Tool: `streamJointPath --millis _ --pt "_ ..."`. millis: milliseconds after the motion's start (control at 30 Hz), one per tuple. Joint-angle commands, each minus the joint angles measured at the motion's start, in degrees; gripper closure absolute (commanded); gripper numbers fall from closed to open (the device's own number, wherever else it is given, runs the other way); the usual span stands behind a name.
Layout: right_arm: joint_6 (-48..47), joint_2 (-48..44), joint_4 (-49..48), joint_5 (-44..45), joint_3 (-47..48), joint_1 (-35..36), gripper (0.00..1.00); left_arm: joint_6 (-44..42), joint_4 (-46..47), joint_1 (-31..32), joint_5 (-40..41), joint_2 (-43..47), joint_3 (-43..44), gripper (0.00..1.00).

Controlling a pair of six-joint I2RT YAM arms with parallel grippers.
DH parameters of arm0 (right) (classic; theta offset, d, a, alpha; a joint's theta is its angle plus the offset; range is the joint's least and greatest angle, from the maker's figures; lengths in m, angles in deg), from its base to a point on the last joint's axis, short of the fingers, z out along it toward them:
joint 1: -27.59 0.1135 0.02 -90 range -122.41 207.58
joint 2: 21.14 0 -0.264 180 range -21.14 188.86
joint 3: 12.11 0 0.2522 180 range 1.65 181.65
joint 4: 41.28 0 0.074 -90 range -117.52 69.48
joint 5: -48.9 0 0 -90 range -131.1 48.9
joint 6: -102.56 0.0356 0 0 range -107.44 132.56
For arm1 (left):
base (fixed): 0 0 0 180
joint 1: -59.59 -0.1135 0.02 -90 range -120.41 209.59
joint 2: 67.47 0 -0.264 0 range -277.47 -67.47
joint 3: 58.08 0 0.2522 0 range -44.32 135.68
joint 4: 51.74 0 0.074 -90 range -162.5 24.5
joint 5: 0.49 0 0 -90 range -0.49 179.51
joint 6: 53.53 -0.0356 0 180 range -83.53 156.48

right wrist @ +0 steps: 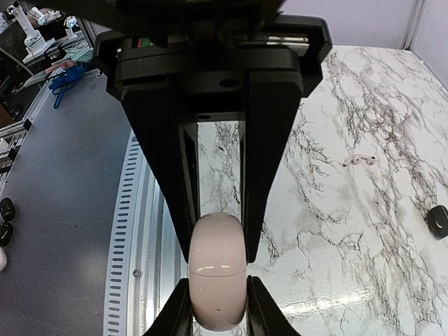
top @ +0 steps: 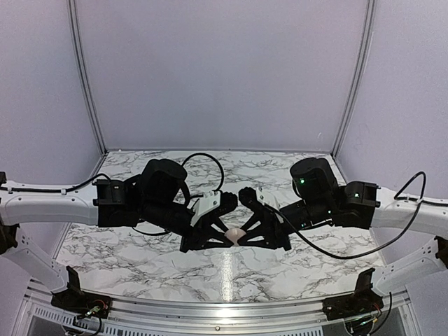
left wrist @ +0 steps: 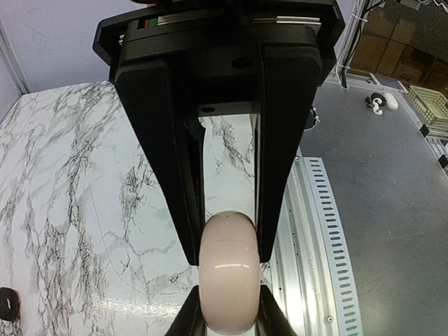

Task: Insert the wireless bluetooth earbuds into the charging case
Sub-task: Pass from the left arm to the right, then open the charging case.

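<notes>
Near edge: ribbed aluminium rail (top: 224,308) runs along the front of the bench, with both arm bases bolted at it.
Bench (top: 140,259): white marble-pattern top with grey veining, smooth, with a faint sheen at the middle.
Left end effector (left wrist: 227,257): matte black, flat-sided fingers (left wrist: 175,182) pressed against both flanks of the charging case, pinching it.
Right end effector (right wrist: 218,255): same black blocky build, meeting the left one tip to tip. Its fingers (right wrist: 269,175) sit hard against the sides of the case, pinching it too.
Charging case (right wrist: 218,276): pale pinkish-white pebble, glossy and rounded, with a thin seam across its middle. Lid shut. Held clear of the bench between the two sets of tips, over the bench centre.
Small pale pink piece (right wrist: 359,159): lies loose on the marble, well apart from the case. Too small to tell what it is.
Black rounded lump (right wrist: 437,220): on the marble at the frame edge, cut off by it.
Cable (top: 210,161): thin black loop arching over the left wrist.
Back: plain pale lilac wall panels (top: 224,70), matte, with metal corner posts.
</notes>
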Motion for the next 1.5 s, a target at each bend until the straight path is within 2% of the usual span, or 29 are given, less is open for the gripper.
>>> streamJointPath --millis 0,133,233,267,367,433,600,767,1067,1467 --pt "-0.33 0.6 0.25 0.5 2.72 0.3 0.75 0.55 -0.68 -0.3 -1.51 -0.21 1.74 1.0" --pt "-0.5 0.54 0.52 0.64 2.67 0.32 0.84 0.47 -0.6 -0.39 -0.86 -0.09 1.64 1.0" --pt "-0.44 0.14 0.07 0.63 2.4 0.28 0.93 0.76 -0.15 -0.68 0.0 0.26 1.43 0.93" --pt "-0.35 0.05 -0.09 0.41 2.31 0.32 0.95 1.0 0.2 -0.88 0.21 0.44 1.27 0.89" --pt "0.2 -0.44 -1.44 0.14 1.89 0.31 0.99 2.14 1.94 -1.47 0.96 1.62 0.3 0.67" --pt "0.48 -1.03 -2.57 0.31 1.57 0.32 1.0 3.0 4.22 -1.68 2.28 3.13 -1.18 0.58" --pt "1.26 -2.47 -5.23 0.61 0.62 0.3 1.0 5.22 12.06 -2.23 5.44 7.77 -6.66 0.48" --pt "1.6 -2.94 -6.73 0.42 0.69 0.32 1.0 5.4 13.34 -2.41 6.54 8.71 -7.24 0.47" --pt "2.25 -2.48 -9.02 1.69 0.8 0.32 1.0 5.75 15.84 -2.37 3.72 8.58 -7.85 0.41" --pt "0.97 -2.44 -10.6 -1.23 -0.52 0.32 1.0 8.73 17.47 -4.25 7.88 11.25 -9.39 0.44"
